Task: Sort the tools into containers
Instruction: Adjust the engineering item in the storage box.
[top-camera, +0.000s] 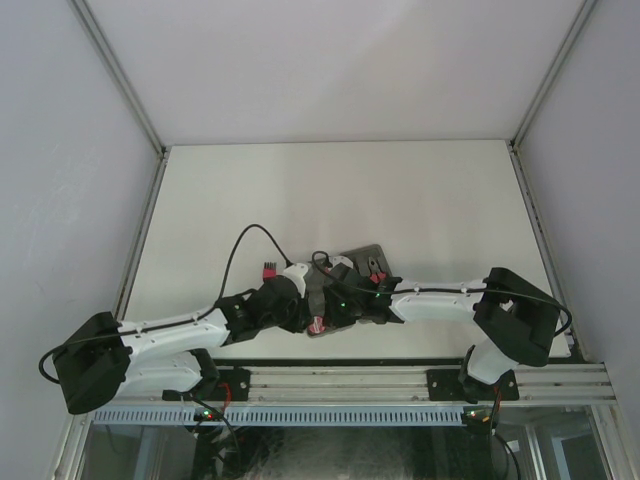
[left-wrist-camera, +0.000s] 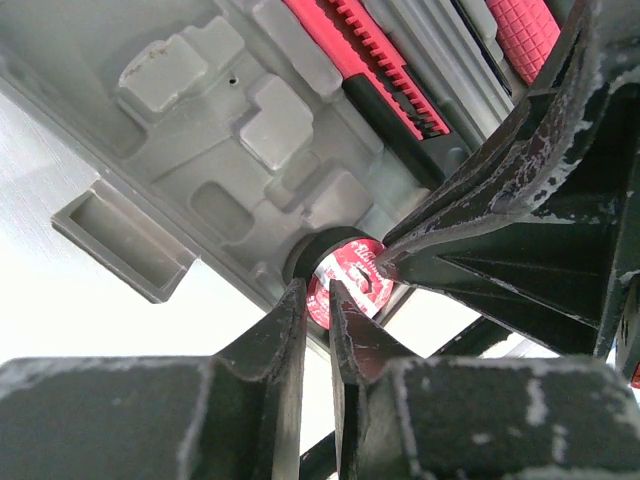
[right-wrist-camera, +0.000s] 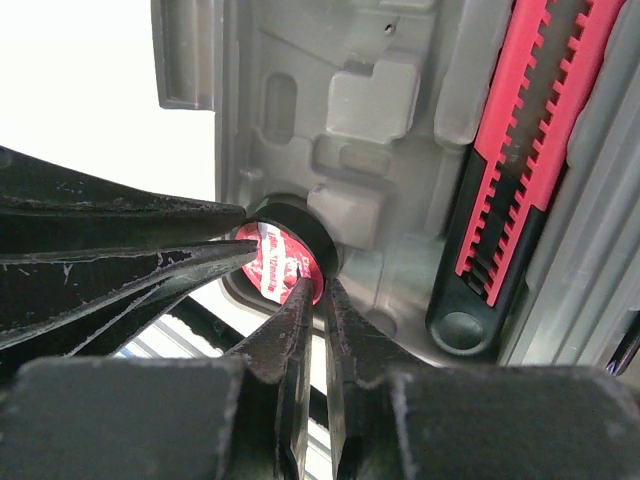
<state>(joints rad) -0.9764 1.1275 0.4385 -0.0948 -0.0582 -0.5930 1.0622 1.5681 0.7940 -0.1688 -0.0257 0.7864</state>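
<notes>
Left gripper (left-wrist-camera: 318, 300) is pinching the rim of the small round red disc (left-wrist-camera: 352, 280) at the near edge of the tool case (left-wrist-camera: 200, 100); right gripper (right-wrist-camera: 312, 295) has its jaws squeezed together, tips on it too.

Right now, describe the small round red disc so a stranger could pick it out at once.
Start at the grey tool case lying open at the near middle of the table. At its near end sits the small round red disc, black-rimmed with white print. Its neighbour, the long red-and-black toothed piece, is straight; only the disc is round.

Wht table (top-camera: 420, 190) w/ grey case (top-camera: 361, 256)
</notes>
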